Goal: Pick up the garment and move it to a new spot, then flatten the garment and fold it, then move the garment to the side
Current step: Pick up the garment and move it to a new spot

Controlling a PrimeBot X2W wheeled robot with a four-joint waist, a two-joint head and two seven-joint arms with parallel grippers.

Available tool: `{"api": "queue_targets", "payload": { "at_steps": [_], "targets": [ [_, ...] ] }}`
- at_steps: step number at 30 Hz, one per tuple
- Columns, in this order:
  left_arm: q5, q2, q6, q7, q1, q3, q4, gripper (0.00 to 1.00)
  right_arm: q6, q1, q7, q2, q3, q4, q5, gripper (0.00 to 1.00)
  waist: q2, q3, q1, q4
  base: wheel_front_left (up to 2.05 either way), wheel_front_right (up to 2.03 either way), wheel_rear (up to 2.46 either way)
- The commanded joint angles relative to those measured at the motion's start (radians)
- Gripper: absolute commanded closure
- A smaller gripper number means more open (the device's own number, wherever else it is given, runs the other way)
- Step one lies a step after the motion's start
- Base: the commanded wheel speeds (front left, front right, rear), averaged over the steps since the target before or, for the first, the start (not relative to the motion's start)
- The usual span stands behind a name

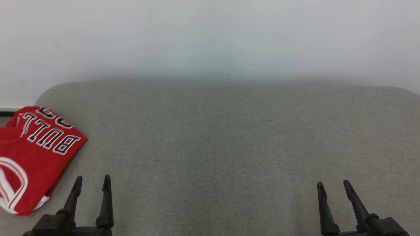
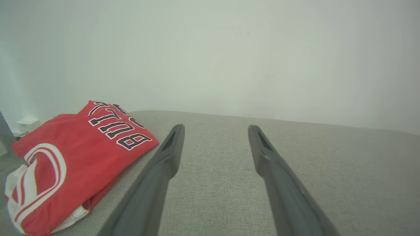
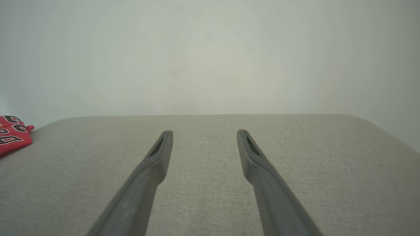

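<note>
A red jersey (image 1: 32, 157) with black-and-white lettering and white trim lies folded at the far left edge of the grey cushioned surface (image 1: 223, 141). In the left wrist view the jersey (image 2: 69, 164) sits left of the fingers, apart from them. My left gripper (image 1: 92, 179) hovers open at the lower left, just right of the jersey, holding nothing. At the lower right my right gripper (image 1: 333, 183) is open and empty, far from the jersey. A corner of the jersey (image 3: 13, 134) shows at the left edge of the right wrist view.
A pale wall (image 1: 210, 39) rises behind the surface. The surface's rounded back left corner and left edge lie close to the jersey. A small white object (image 2: 28, 124) sits low by the wall beyond the jersey.
</note>
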Motion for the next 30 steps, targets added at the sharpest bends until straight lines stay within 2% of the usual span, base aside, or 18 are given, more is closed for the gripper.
{"api": "queue_targets", "payload": {
  "at_steps": [1, 3, 14, 18, 30],
  "targets": [
    [0.004, 0.004, 0.004, -0.002, -0.022, 0.002, 0.003, 0.0, -0.002, 0.006, 0.001, -0.002, -0.004, -0.003, 0.004, 0.0, 0.0, 0.022, 0.0, 0.081, 0.0, 0.0, 0.0],
    [0.002, 0.003, 0.004, -0.002, -0.027, 0.001, 0.003, 0.0, -0.002, 0.004, 0.001, -0.002, -0.006, -0.003, 0.003, 0.0, 0.0, 0.029, 0.0, 0.104, 0.0, 0.0, 0.0],
    [-0.004, 0.004, 0.022, -0.001, -0.02, 0.026, 0.009, 0.0, -0.002, -0.044, 0.022, -0.002, 0.019, 0.004, -0.02, 0.0, 0.0, 0.066, 0.0, 0.35, 0.0, 0.0, 0.0],
    [-0.005, -0.003, 0.031, -0.001, -0.01, 0.036, 0.006, 0.0, -0.002, -0.052, 0.029, -0.002, 0.026, 0.006, -0.025, 0.0, 0.0, 0.066, 0.0, 0.415, 0.0, 0.0, 0.0],
    [-0.044, -0.03, 0.05, -0.002, 0.024, 0.12, -0.034, 0.0, -0.002, -0.136, 0.056, -0.003, 0.098, 0.037, -0.044, 0.0, 0.0, 0.107, 0.0, 0.447, 0.0, 0.0, 0.0]
  ]
}}
